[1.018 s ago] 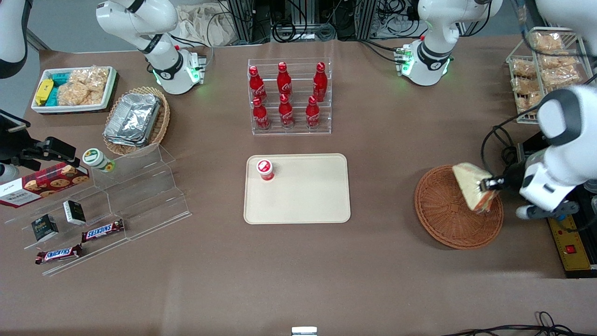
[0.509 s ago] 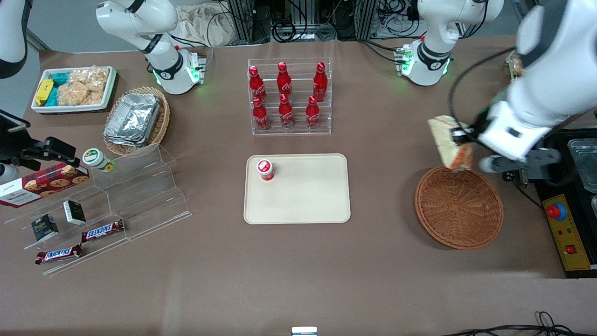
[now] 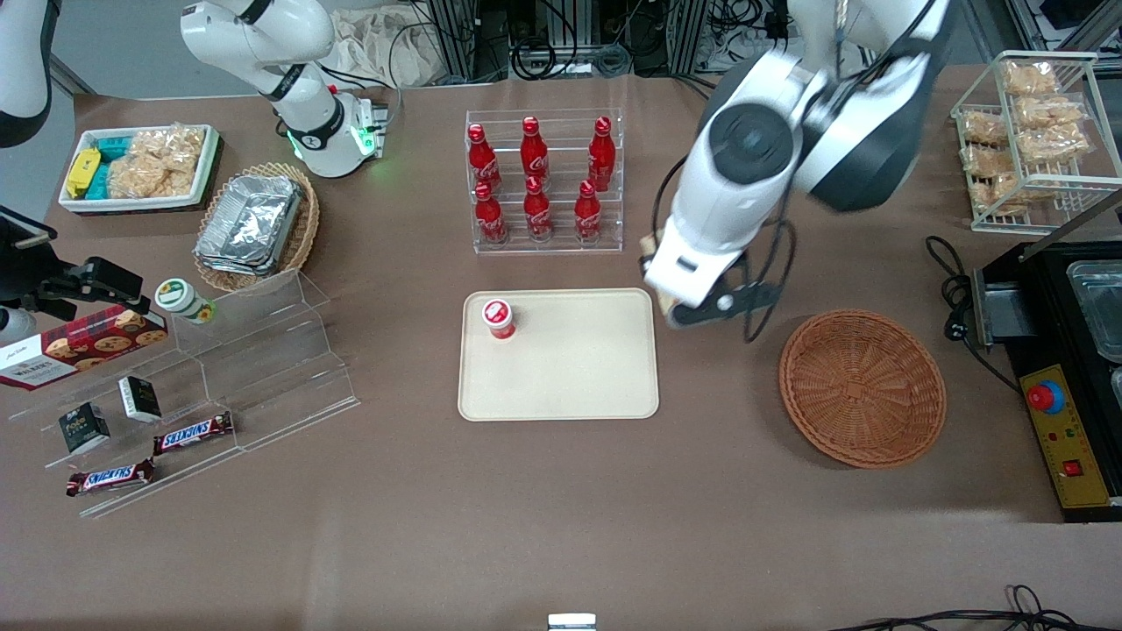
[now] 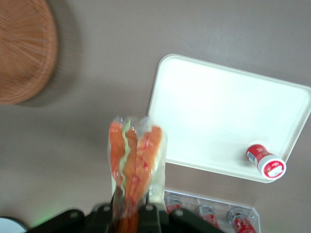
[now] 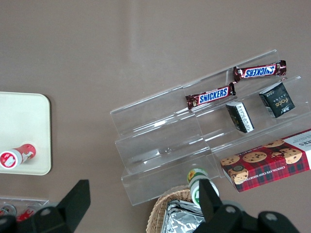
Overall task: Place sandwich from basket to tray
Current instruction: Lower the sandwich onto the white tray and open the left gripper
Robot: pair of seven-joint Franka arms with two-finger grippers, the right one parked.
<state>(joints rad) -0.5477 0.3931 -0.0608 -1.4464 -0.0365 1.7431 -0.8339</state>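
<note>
My left gripper (image 3: 677,291) hangs above the table between the cream tray (image 3: 578,368) and the round reddish-brown basket (image 3: 863,386), close to the tray's edge. It is shut on the sandwich (image 4: 135,160), a wrapped wedge with orange-red filling along its cut edge. In the front view the arm hides nearly all of the sandwich (image 3: 666,303). In the left wrist view the fingers (image 4: 148,213) pinch the wedge's faces, and the tray (image 4: 218,107) and basket (image 4: 22,53) lie below. The basket holds nothing.
A small red-capped bottle (image 3: 498,317) stands on the tray's corner. A clear rack of red cola bottles (image 3: 543,184) is farther from the camera than the tray. A stepped acrylic shelf (image 3: 228,368) with snacks lies toward the parked arm's end. A wire snack rack (image 3: 1034,131) and black equipment (image 3: 1069,368) lie toward the working arm's end.
The gripper lifted the sandwich out of the basket and carried it sideways, from above the basket to beside the tray's edge. The basket now holds nothing.
</note>
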